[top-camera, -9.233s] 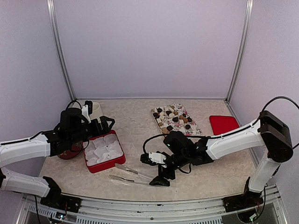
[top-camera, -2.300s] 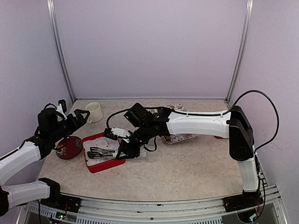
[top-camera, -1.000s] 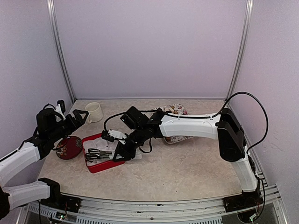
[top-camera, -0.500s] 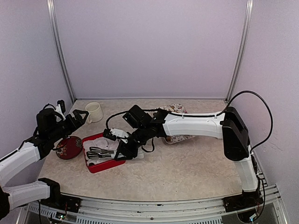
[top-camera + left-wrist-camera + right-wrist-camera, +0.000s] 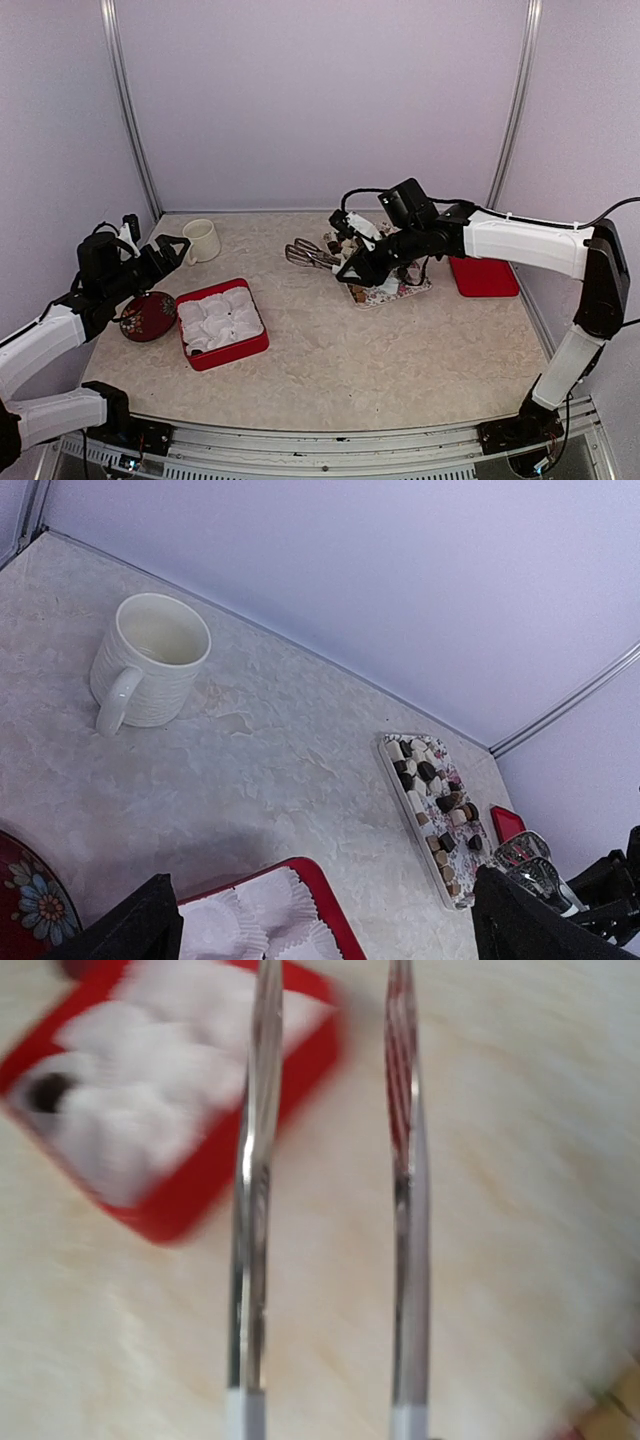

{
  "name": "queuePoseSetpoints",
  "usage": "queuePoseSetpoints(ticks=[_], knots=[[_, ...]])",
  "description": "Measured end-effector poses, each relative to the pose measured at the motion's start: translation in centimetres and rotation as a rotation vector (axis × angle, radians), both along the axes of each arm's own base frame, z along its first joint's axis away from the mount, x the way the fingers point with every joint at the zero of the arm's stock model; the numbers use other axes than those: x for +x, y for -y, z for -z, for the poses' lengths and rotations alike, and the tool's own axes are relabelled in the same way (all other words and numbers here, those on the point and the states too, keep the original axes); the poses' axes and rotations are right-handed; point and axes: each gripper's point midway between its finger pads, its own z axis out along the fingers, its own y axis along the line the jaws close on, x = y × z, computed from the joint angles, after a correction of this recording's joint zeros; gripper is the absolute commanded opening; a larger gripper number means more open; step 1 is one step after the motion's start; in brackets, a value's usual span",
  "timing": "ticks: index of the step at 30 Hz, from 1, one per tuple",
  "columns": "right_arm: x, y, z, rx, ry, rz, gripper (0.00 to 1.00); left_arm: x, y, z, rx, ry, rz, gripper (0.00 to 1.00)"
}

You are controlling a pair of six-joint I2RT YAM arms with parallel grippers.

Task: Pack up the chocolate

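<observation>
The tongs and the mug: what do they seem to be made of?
The tongs look like polished metal: thin silvery arms with mirror-like reflections. The mug is probably glazed ceramic: cream-white, thick rim, finely ribbed wall, though the look leaves this open.

On my counter (image 5: 400, 350), the mug (image 5: 202, 240) stands far left, the dish (image 5: 147, 316) in front of it, the box (image 5: 235, 353) of paper cups (image 5: 218, 318) right of the dish. Right of centre lies the tray (image 5: 388, 293) bearing the chocolate (image 5: 425, 771), a lid (image 5: 483, 276) to its right, my right end effector (image 5: 347, 268) over its left edge, tongs (image 5: 308, 255) jutting left.
</observation>
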Motion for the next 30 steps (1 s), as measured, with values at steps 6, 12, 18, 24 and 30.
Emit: queuePoseSetpoints(ticks=[6,12,18,24,30], knots=[[2.5,8.5,3.2,-0.105,-0.026,0.224,0.39,0.0,0.1,0.0,-0.002,-0.001,0.007,0.99],[3.3,14.1,6.1,-0.224,-0.046,0.381,0.40,0.0,0.2,0.1,-0.003,-0.004,0.010,0.99],[3.3,16.0,7.6,-0.268,-0.060,0.429,0.41,0.0,0.2,0.1,-0.005,-0.005,0.013,0.99],[3.5,15.9,8.1,-0.272,-0.066,0.430,0.42,0.0,0.2,0.1,-0.007,-0.006,0.013,0.99],[4.0,16.2,9.9,-0.298,-0.093,0.436,0.42,0.0,0.2,0.1,-0.008,-0.006,0.013,0.99]])
